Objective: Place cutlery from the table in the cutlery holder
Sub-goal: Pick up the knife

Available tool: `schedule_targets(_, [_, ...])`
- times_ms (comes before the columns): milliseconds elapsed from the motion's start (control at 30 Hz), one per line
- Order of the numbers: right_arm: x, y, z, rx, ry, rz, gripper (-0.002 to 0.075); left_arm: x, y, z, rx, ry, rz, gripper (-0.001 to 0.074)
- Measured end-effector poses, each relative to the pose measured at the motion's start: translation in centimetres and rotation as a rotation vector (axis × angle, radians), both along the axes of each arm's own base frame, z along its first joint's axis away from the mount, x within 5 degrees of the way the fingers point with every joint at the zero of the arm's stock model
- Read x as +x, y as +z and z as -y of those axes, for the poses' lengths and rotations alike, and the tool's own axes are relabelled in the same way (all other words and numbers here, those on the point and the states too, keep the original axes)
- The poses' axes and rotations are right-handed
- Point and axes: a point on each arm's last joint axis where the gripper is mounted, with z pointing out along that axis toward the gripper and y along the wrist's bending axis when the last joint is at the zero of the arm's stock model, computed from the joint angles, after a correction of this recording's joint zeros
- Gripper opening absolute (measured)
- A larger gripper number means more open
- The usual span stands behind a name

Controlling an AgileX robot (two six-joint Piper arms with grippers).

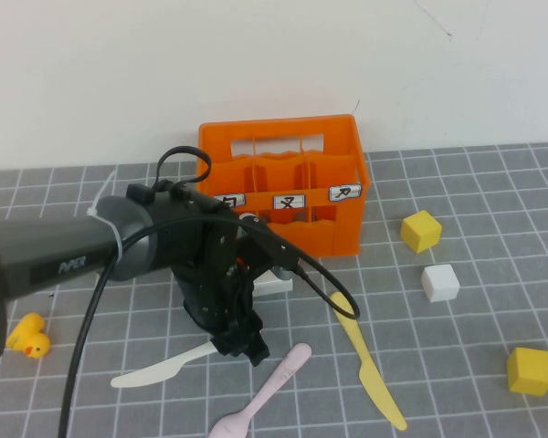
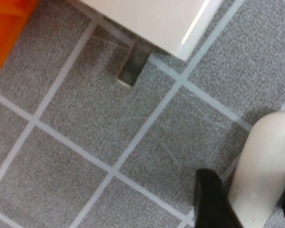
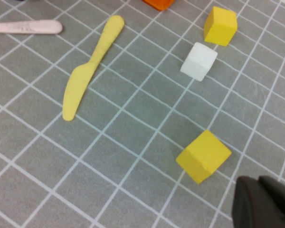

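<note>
On the grey gridded table [image 1: 457, 182] three pieces of cutlery lie in front of the orange cutlery holder [image 1: 283, 187]. They are a white knife [image 1: 160, 370], a pale pink spoon [image 1: 267, 391] and a yellow knife [image 1: 370, 360]. My left gripper [image 1: 242, 345] is down at the white knife's handle end. In the left wrist view the handle [image 2: 261, 161] lies between my open black fingers [image 2: 211, 202]. In the right wrist view my right gripper [image 3: 259, 187] hovers shut and empty above the table, near a yellow cube [image 3: 203, 156]. That view also takes in the yellow knife [image 3: 92, 66].
A white flat object [image 1: 276, 279] lies under my left arm, between crate and gripper. Two yellow cubes [image 1: 421, 230] [image 1: 530, 370] and a white cube [image 1: 440, 283] sit at the right. A rubber duck [image 1: 27, 337] stands at the left.
</note>
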Motion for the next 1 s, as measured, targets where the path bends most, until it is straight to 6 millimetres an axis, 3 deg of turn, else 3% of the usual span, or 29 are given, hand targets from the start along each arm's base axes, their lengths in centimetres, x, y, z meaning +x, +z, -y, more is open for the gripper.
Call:
schedule_targets(100, [0.0,0.0,0.0,0.002,0.0,0.0,-0.0003,0.0,-0.1,0.0,0.005,-0.018,-0.002,0.0287])
schedule_targets(267, [0.0,0.0,0.0,0.002,0.0,0.0,-0.0003,0.0,-0.2,0.2,0.012,-0.036,-0.008,0.0182])
schedule_targets(767, [0.0,0.0,0.0,0.005,-0.001,0.002,-0.0003,0.3,0.8,0.5,0.029,-0.037,-0.026,0.0181])
schedule_targets(1000, [0.0,0.0,0.0,0.006,-0.002,0.003,-0.0003,0.1,5.3,0.3,-0.014,-0.035,0.047,0.0181])
